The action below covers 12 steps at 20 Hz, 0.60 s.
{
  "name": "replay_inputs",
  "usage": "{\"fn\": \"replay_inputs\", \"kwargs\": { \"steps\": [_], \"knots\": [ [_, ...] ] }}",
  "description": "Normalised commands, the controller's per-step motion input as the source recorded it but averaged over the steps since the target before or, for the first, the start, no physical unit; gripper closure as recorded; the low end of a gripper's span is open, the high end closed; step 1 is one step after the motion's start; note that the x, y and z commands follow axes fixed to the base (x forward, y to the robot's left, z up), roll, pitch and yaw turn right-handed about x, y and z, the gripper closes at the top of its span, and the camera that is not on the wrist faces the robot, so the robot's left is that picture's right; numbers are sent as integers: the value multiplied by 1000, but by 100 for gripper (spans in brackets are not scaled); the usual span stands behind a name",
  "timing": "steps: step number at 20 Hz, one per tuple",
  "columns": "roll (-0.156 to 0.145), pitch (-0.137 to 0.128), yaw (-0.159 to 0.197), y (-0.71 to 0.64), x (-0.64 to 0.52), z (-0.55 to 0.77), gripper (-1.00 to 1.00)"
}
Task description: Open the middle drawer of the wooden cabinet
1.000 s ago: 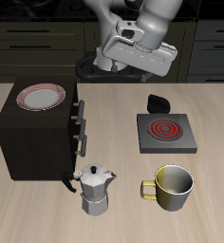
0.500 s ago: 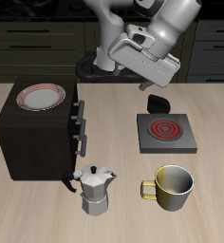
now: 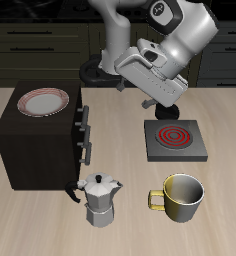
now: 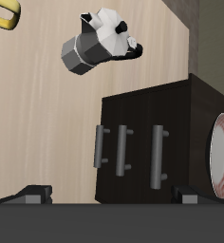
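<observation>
The wooden cabinet (image 3: 38,142) stands on the table, very dark, with three grey-handled drawers stacked on the face turned toward the stove. The middle drawer (image 3: 86,131) is shut, like the two others. In the wrist view the cabinet (image 4: 171,123) shows its three bar handles side by side, with the middle drawer's handle (image 4: 125,150) between the other two. My gripper (image 3: 162,95) hangs in the air behind the stove, well apart from the cabinet. In the wrist view my gripper (image 4: 110,197) is open and empty, with its fingertips (image 4: 33,193) wide apart.
A red-rimmed white plate (image 3: 42,102) lies on top of the cabinet. A moka pot (image 3: 100,198) stands in front of the drawer face near the table's front edge. A yellow mug (image 3: 180,197) stands beside the pot, and a flat stove burner (image 3: 173,140) lies farther back.
The arm has swung the hand away from the cabinet side toward the stove and lowered it. The hand has turned. The drawers and other objects have not moved.
</observation>
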Motion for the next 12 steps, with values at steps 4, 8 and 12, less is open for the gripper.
{"fn": "replay_inputs", "kwargs": {
  "steps": [4,8,12],
  "knots": [
    [-25,51,22,97,15,-189,-100],
    [-13,-20,57,259,-52,-205,-100],
    [-53,9,35,47,51,-181,-100]
  ]
}}
